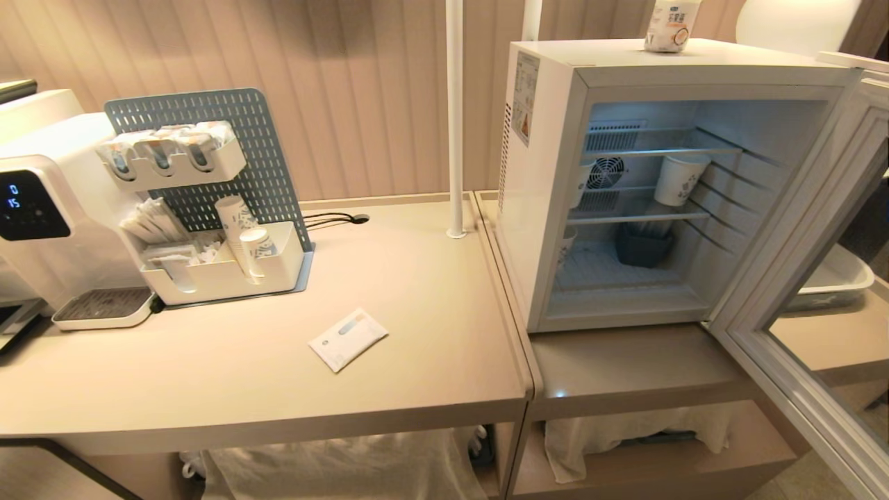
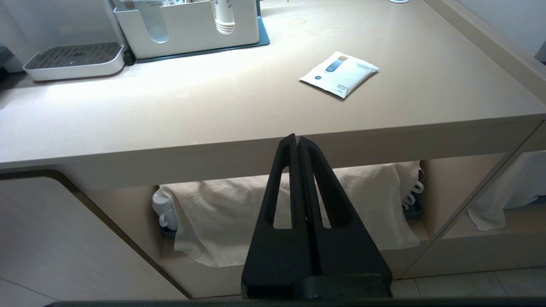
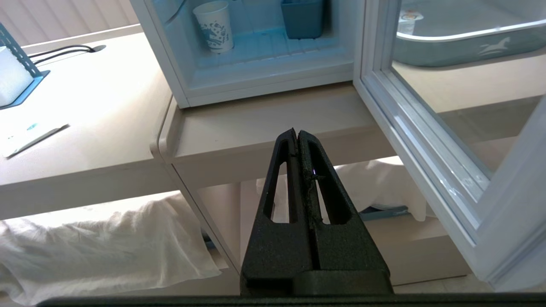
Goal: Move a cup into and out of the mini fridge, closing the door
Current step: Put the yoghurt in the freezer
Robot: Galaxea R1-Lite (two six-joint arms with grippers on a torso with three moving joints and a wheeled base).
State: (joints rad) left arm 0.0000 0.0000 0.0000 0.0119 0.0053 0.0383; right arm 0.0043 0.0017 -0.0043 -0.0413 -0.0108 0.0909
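The cup [image 1: 671, 28], small and white with orange-brown print low on its side, stands on top of the mini fridge [image 1: 549, 208] near the back. The fridge is lit inside and its door [image 1: 799, 292] is swung wide open to the right. Neither arm shows in the head view. My left gripper [image 2: 297, 137] is shut and empty, low in front of the left counter's edge. My right gripper [image 3: 297, 131] is also shut and empty, below the ledge in front of the fridge [image 3: 256, 81], just left of the open door [image 3: 426, 140].
A blue-patterned paper cup [image 1: 677, 179] and a dark blue bin [image 1: 642, 244] are inside the fridge. On the left counter lie a white packet [image 1: 347, 338], a cup organiser [image 1: 208, 208] and a water dispenser [image 1: 35, 208]. A white pole [image 1: 454, 118] rises beside the fridge.
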